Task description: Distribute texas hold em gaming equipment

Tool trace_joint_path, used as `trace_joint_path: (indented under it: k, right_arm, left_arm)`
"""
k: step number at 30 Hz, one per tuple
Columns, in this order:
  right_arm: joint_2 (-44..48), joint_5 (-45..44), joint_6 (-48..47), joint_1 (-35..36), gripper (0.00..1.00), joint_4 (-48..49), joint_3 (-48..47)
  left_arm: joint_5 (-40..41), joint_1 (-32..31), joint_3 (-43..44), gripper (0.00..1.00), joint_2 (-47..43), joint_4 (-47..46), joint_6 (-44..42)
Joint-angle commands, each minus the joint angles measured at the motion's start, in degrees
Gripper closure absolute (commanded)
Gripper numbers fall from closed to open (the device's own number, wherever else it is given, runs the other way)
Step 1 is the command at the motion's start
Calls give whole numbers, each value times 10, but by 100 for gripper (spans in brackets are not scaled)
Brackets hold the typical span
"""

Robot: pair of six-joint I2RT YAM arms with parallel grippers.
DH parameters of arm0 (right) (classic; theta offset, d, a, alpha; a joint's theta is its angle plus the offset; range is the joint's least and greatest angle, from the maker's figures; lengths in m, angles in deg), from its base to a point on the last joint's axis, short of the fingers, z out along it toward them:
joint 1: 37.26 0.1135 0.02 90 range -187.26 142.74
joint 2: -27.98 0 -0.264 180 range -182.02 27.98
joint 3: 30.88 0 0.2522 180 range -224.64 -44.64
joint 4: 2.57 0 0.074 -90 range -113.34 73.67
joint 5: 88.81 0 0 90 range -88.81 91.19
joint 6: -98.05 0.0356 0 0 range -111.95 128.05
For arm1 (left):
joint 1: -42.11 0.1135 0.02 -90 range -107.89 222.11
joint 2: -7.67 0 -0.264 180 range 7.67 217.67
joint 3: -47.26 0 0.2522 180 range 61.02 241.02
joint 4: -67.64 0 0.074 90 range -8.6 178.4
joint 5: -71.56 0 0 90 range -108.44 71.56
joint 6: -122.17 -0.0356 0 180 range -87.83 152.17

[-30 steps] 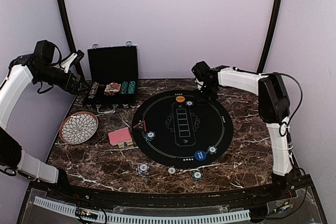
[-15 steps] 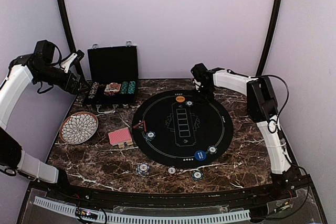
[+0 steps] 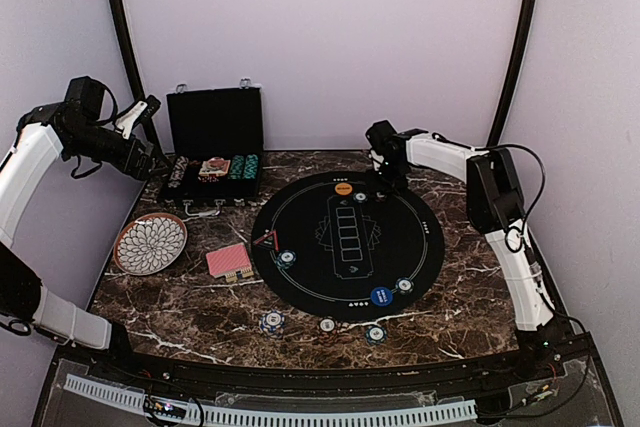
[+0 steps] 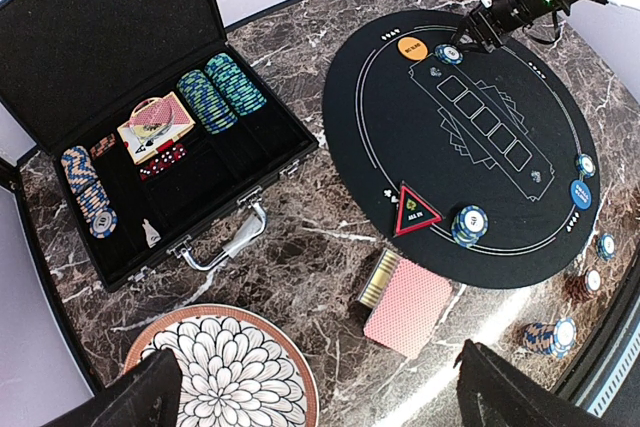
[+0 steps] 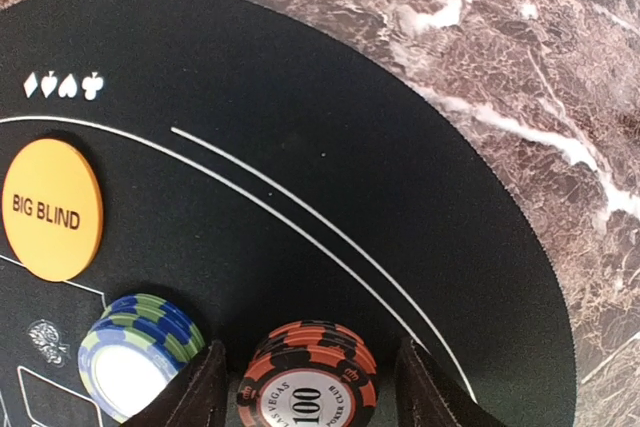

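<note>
My right gripper [image 5: 312,392] stands open astride a red-and-black chip stack [image 5: 308,372] on the black round mat [image 5: 300,127], with a gap on each side of the stack. A blue-green chip stack [image 5: 135,352] and the orange BIG BLIND disc [image 5: 52,209] lie just to its left. From above, the right gripper [image 3: 388,182] is at the mat's far edge. The left gripper [image 4: 330,397] hangs open and empty high over the table's left side. The red-backed card deck [image 4: 410,305] lies beside the mat. A blue button disc [image 3: 381,296] and several chip stacks dot the mat's near side.
An open black case [image 4: 110,37] at the back left holds chip rows and cards. A petal-pattern plate [image 4: 222,311] sits in front of it. A red triangular marker [image 4: 415,212] lies on the mat's left edge. More chip stacks [image 3: 272,322] stand on the marble near the front.
The right gripper's jaws have spread apart from the red-and-black chip stack, leaving it on the mat. The right arm's elbow has swung inward. The left arm has not moved.
</note>
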Motion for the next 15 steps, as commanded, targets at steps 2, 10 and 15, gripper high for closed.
trace_joint_path:
  k: [2, 10, 15]
  right_arm:
    - [15, 0, -3, -2, 42, -11, -11]
    - [159, -23, -9, 52, 42, 4, 74]
    - [290, -42, -1, 149, 37, 22, 218]
  left_arm:
    - [-8, -2, 6, 1, -14, 7, -2]
    - [-4, -3, 12, 1, -13, 12, -1]
    - [-1, -3, 14, 1, -16, 15, -2]
